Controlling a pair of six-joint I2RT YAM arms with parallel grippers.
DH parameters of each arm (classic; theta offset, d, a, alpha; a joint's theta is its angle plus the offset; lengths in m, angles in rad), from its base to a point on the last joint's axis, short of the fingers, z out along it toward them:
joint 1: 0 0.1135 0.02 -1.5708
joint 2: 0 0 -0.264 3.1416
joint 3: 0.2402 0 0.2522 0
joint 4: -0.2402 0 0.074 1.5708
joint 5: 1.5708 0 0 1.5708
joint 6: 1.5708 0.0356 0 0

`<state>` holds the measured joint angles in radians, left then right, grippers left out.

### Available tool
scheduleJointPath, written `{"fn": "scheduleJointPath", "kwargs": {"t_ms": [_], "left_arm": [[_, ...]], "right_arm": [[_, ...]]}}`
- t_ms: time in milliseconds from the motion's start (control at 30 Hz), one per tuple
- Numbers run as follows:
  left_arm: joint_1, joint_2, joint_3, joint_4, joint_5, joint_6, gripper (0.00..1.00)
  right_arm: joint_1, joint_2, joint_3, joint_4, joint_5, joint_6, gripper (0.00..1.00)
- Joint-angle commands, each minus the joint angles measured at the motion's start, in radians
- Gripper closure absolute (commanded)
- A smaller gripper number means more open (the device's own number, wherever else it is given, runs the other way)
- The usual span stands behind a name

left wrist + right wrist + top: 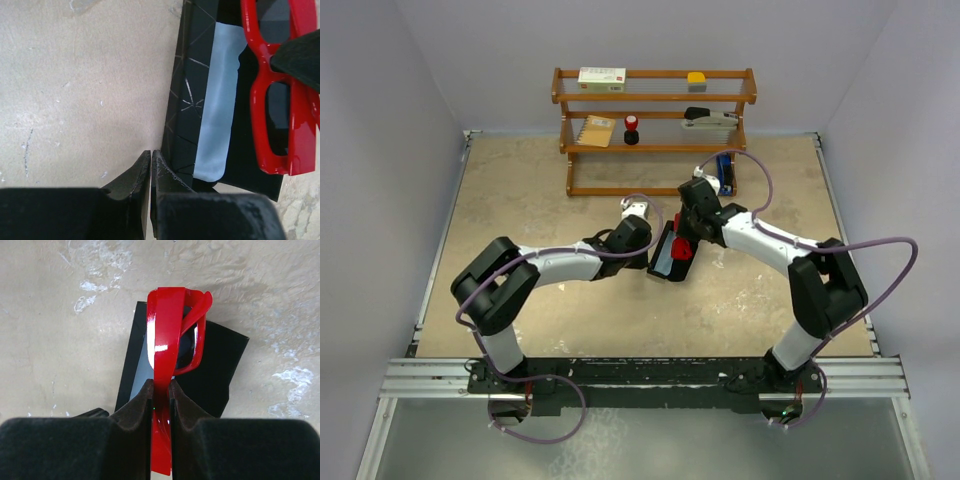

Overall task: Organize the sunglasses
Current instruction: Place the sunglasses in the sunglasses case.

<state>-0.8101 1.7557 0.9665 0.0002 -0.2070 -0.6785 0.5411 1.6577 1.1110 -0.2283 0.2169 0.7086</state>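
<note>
Right arm reaches forward and inward over table centre, elbow bent, wrist pitched down; right gripper (160,389) clamped on folded red sunglasses (170,325), pinching them between both fingers; glasses sit over open black case (220,365), contact with it unclear; left arm stretched low toward centre; left gripper (151,156) fully closed, empty, tips just beside case edge; light blue cloth (217,100) lies inside case; beige scuffed table (520,200); wooden shelf (655,97) at far edge; pale walls around.

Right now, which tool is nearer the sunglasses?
Right. The right tool is shut on the sunglasses, holding them above the black case. The left tool is shut and empty beside the case's edge, clear of the sunglasses.
</note>
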Motion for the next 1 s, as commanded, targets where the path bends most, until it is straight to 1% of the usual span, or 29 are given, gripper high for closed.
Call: {"fn": "scheduleJointPath", "kwargs": {"t_ms": [0,467,633,833,967], "left_arm": [[-0.016,-0.021,-0.004,0.046,0.013,-0.025,1.0],[-0.047,-0.047,-0.034,0.045,0.009,-0.042,1.0],[-0.051,-0.052,-0.047,0.054,0.008,-0.047,1.0],[-0.063,-0.056,-0.051,0.057,0.003,-0.051,1.0],[-0.068,-0.056,-0.052,0.054,0.001,-0.05,1.0]], "right_arm": [[0.027,-0.008,0.021,0.021,0.025,0.04,1.0],[0.118,-0.012,-0.042,0.017,0.074,0.108,1.0],[0.122,-0.051,-0.056,-0.007,0.1,0.114,1.0],[0.122,-0.102,-0.084,-0.056,0.177,0.153,1.0],[0.122,-0.117,-0.11,-0.047,0.18,0.168,1.0]]}}
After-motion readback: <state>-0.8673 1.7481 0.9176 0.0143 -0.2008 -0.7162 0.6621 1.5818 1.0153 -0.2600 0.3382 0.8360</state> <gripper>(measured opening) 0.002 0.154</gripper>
